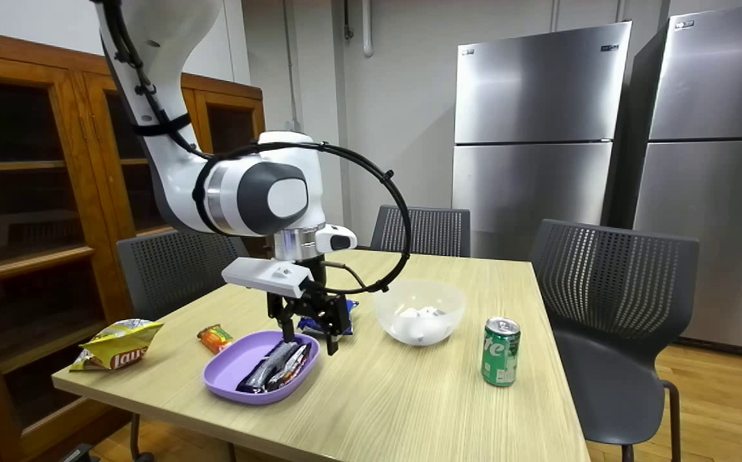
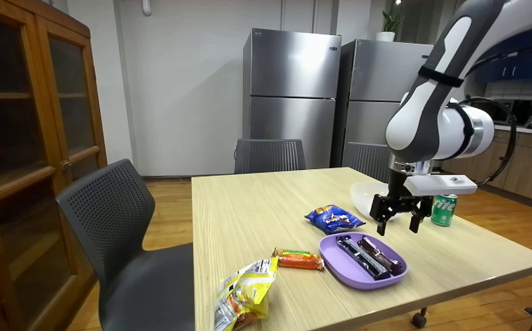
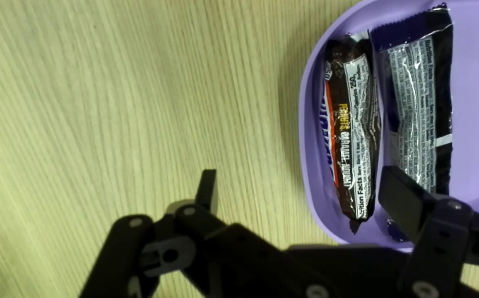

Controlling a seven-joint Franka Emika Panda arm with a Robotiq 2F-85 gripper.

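My gripper [image 1: 310,337] [image 2: 397,227] [image 3: 305,194] stands open above the edge of a purple tray [image 1: 226,372] [image 2: 339,266] [image 3: 477,124], with nothing held. Two wrapped bars lie side by side in the tray. In the wrist view the brown bar [image 3: 353,132] is nearer the tray's left wall, and the dark bar with a silver label [image 3: 417,111] lies to its right. The left finger [image 3: 207,188] is over bare tabletop. The right finger [image 3: 403,203] overlaps the tray and hides the lower part of the dark bar.
Close by are a blue snack bag [image 2: 333,218] and a translucent bowl [image 1: 419,321] with white items inside. A green can [image 1: 501,353] stands beyond the bowl. An orange packet [image 2: 299,259] and a yellow chip bag [image 2: 247,294] lie past the tray. Chairs surround the table.
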